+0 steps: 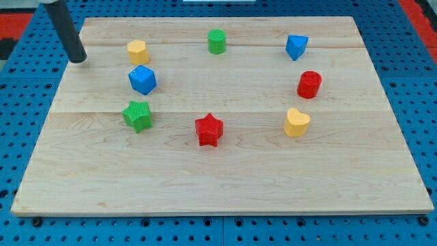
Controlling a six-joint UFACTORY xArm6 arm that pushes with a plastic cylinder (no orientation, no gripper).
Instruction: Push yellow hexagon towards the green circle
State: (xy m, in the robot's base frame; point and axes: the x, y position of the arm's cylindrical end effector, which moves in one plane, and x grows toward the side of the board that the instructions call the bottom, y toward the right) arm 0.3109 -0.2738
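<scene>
The yellow hexagon (137, 52) stands near the top left of the wooden board (225, 171). The green circle (216, 42) stands at the top middle, to the hexagon's right and a little higher. My tip (78, 59) rests on the board to the left of the yellow hexagon, a clear gap away and not touching it. The dark rod slants up to the view's top left.
A blue block (143, 80) sits just below the yellow hexagon, and a green star (138, 115) below that. A red star (209, 130) is at the middle bottom. A blue block (296, 46), a red cylinder (309, 85) and a yellow heart (297, 123) stand on the right.
</scene>
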